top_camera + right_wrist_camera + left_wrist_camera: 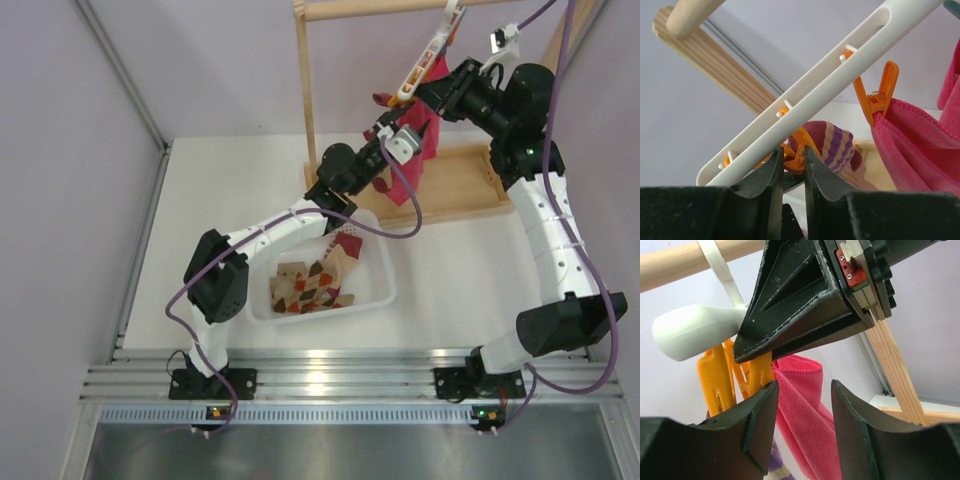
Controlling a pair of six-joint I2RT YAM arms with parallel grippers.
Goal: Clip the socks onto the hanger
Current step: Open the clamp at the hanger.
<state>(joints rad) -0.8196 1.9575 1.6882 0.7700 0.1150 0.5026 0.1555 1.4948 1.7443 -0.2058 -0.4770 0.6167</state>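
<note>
The white hanger hangs tilted from the wooden rail, with orange clips along its underside. My right gripper is shut on one orange clip, squeezing it. A purple-striped sock with a maroon toe sits right behind that clip. My left gripper is open just below the hanger, with a pink cloth showing between its fingers and a strip of striped sock low in view. In the top view both grippers, the left and the right, meet at the hanger. Several argyle socks lie in a bin.
The pink cloth hangs from another orange clip on the hanger. The tall wooden rack stands on a wooden tray base at the back. The white bin sits in front of it, between the arms.
</note>
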